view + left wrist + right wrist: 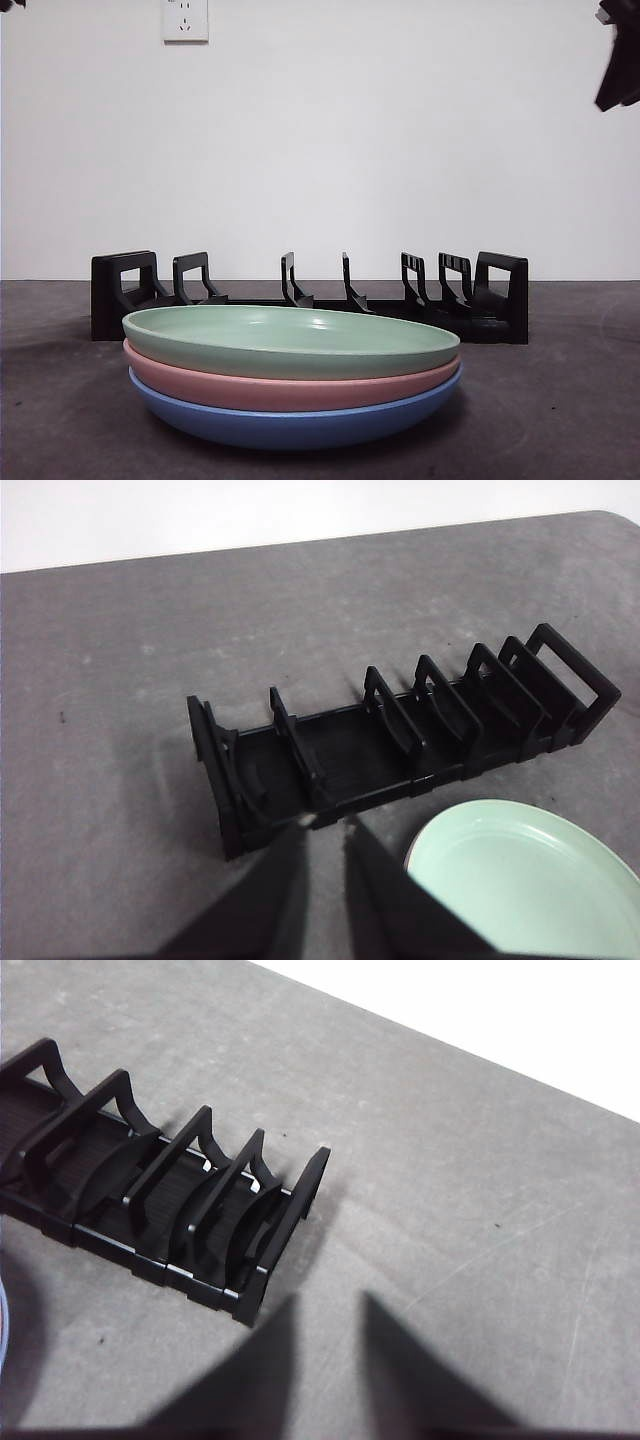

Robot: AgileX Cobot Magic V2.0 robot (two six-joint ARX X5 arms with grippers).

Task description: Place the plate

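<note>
Plate to move: the green plate (pixel 290 338) lies on top of a stack of three, directly on the pink plate (pixel 285 388), which sits on the blue plate (pixel 295 425). The stack rests on the desk (pixel 560 410) just in front of the rack.
Rack: the black dish rack (pixel 310 295) stands behind the stack, with upright dividers and all slots free.
Left end effector: the left end effector (pixel 325 845) hangs above the desk near one end of the rack, with the green plate just beside it. Its jaws are a little apart and pinch nothing.
Right end effector: the right end effector (pixel 328 1335) hangs above the desk past the other end of the rack. Its jaws are spread and hold nothing.
Progress: I judge that the task is at its beginning, because no plate is lifted and no slot is filled.
How the plate will handle: it looks stiff, smooth and probably light, like plastic or melamine. The glossy surface may be slippery.
Where to take hold: the thin raised rim is the only free part, so I would pinch it at the edge that stands out over the pink plate.
Risk: the plate below may be dragged, or the rim may slip when the plate is tilted upright for a slot.
</note>
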